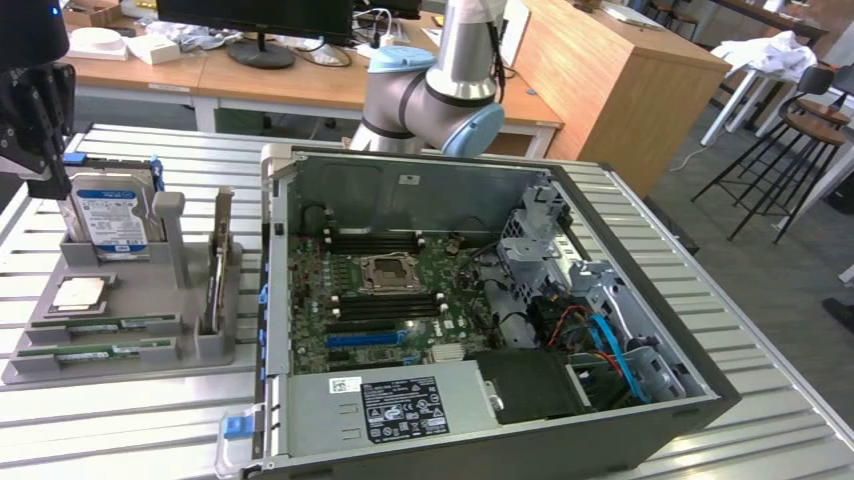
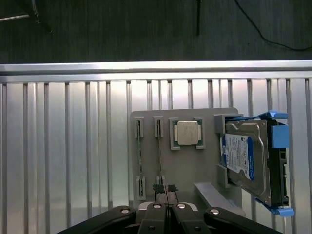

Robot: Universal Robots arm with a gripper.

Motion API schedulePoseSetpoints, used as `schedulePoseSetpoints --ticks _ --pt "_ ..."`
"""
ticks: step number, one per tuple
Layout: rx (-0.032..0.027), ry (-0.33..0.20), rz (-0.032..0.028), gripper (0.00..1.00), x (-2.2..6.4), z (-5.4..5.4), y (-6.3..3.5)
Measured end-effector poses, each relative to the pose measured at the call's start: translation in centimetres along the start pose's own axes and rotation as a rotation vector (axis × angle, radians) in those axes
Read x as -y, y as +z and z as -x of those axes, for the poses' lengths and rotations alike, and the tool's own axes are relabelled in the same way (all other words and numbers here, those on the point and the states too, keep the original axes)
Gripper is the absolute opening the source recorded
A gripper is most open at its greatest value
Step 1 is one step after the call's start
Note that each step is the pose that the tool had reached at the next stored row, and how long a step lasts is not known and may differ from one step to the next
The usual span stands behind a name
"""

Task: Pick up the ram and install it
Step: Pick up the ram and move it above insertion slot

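Note:
Two ram sticks stand on edge in slots of a grey holder [image 1: 200,345]: one ram [image 1: 114,323] [image 2: 160,156] and a second ram [image 1: 96,352] [image 2: 140,156], each thin and green. My gripper [image 1: 50,183] [image 2: 165,189] hangs well above the holder, over its hard-drive end in the exterior view. Its fingers [image 2: 158,188] are pressed together with nothing between them. On the exterior view's right of the holder lies the open computer case [image 1: 627,250], with its green motherboard [image 1: 334,320] and dark memory slots [image 1: 380,241] exposed.
The holder also carries a silver hard drive [image 1: 110,210] [image 2: 246,158] with a blue-white label and a square processor chip [image 1: 80,292] [image 2: 187,132]. Everything rests on a slatted metal table [image 1: 120,420]. Cables and a drive cage crowd the case's right side.

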State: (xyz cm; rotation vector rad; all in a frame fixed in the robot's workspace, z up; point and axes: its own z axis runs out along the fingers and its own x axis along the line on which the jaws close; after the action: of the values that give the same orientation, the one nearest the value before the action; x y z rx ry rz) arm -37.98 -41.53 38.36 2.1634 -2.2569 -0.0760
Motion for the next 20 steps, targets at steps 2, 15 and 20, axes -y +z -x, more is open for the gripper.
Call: schedulePoseSetpoints --ticks 2,15,20 --pt "0.0 0.0 0.0 0.1 0.0 0.0 0.0" --pt "0.0 0.0 0.0001 0.36 0.0 0.0 0.01" --pt "0.0001 0.0 -0.0001 0.36 0.01 -0.01 0.27"
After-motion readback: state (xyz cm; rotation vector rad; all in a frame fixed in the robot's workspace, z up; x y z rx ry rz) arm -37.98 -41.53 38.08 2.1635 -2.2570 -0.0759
